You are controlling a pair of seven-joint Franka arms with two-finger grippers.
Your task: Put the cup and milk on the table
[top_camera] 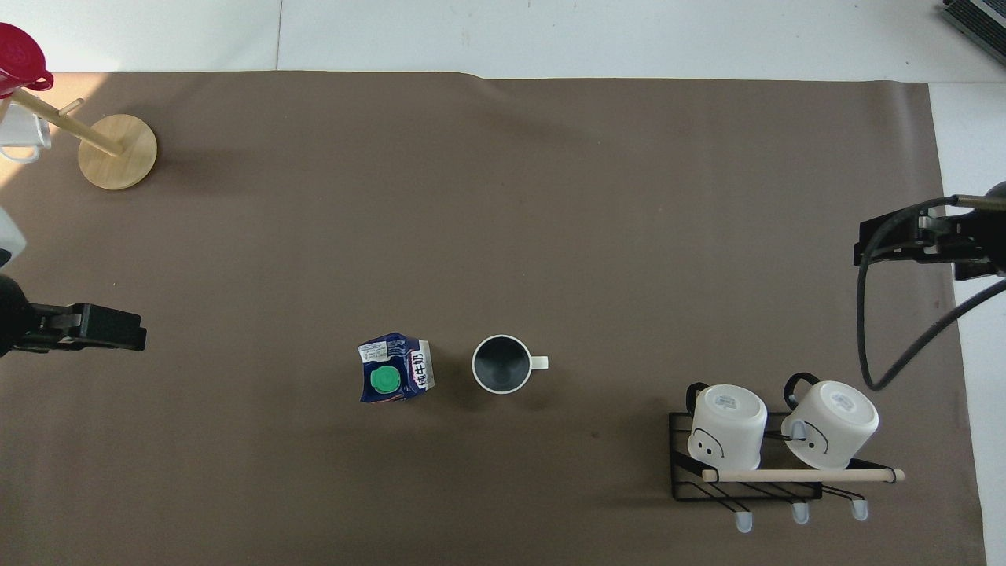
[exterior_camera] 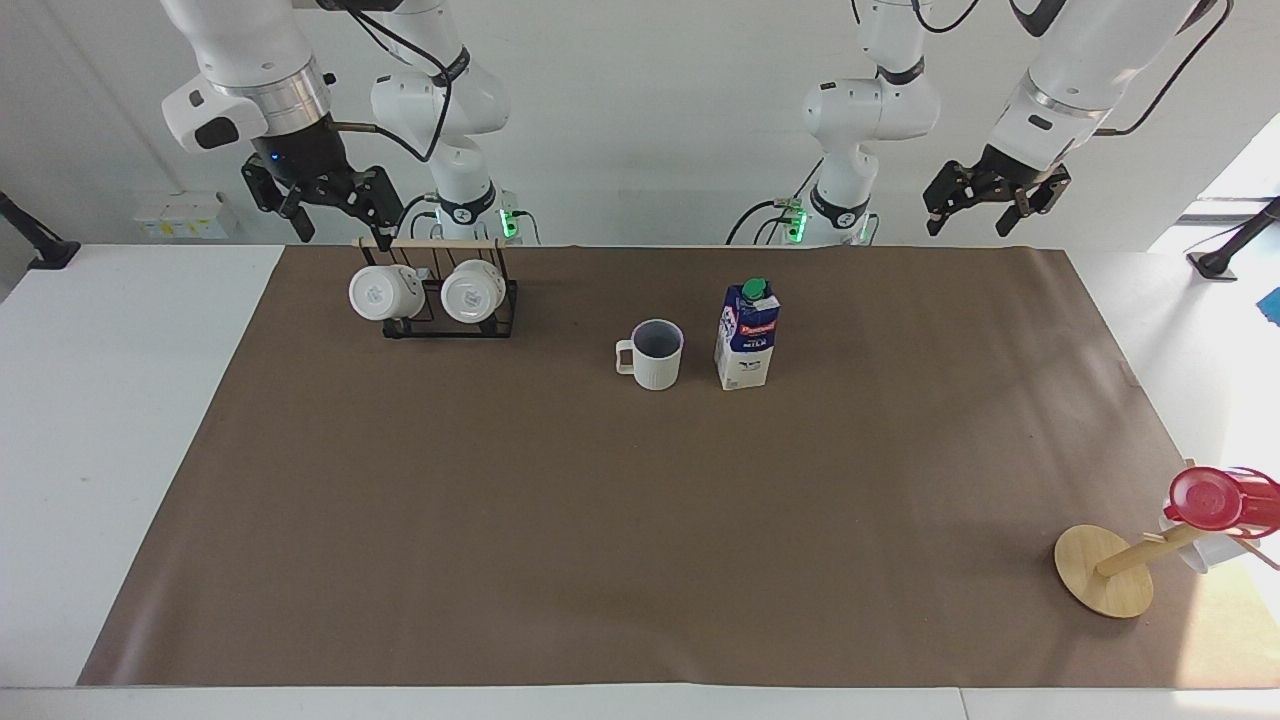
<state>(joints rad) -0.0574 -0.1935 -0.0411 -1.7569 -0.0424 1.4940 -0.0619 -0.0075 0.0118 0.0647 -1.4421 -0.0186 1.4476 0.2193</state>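
Observation:
The off-white ribbed cup (exterior_camera: 652, 356) stands upright on the brown sheet of the table (exterior_camera: 640, 520), handle toward the right arm's end; it also shows in the overhead view (top_camera: 503, 364). The blue-and-white milk (exterior_camera: 747, 335) stands upright beside it, toward the left arm's end, a small gap apart; its green cap shows in the overhead view (top_camera: 385, 379). My left gripper (exterior_camera: 967, 228) hangs open and empty in the air over the sheet's edge by the left arm's base. My right gripper (exterior_camera: 342, 236) hangs open and empty over the sheet's edge at the right arm's end.
A black wire rack (exterior_camera: 450, 305) with two glossy white mugs stands near the right arm's base. A wooden stand (exterior_camera: 1105, 570) with a red cup (exterior_camera: 1210, 497) stands upright at the sheet's corner farthest from the robots, at the left arm's end.

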